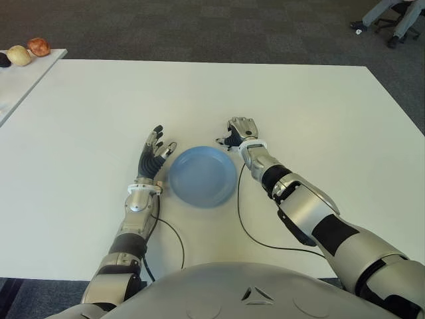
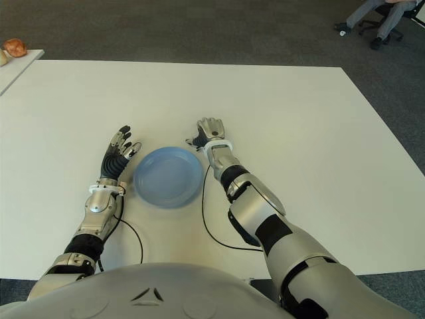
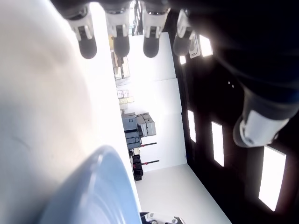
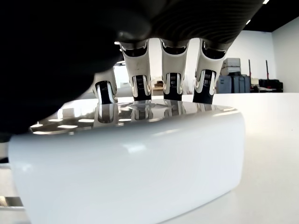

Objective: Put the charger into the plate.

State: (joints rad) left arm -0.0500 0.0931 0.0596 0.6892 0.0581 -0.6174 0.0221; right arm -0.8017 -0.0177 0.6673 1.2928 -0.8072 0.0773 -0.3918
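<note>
A round blue plate (image 1: 202, 176) lies on the white table (image 1: 319, 113) in front of me. The charger (image 4: 131, 163) is a glossy white block on the table just past the plate's far right rim. It shows only in the right wrist view; in the eye views my right hand (image 1: 240, 131) covers it. That hand is curled down over the charger, with its fingertips (image 4: 170, 86) on the far top edge. My left hand (image 1: 156, 151) shows beside the plate's left rim, fingers (image 3: 119, 42) spread and holding nothing.
Thin black cables (image 1: 240, 219) trail from both wrists across the near table. A side table (image 1: 20, 80) at the far left carries a few small round objects (image 1: 30, 50). A person's legs and an office chair (image 1: 398, 16) show at the far right on the carpet.
</note>
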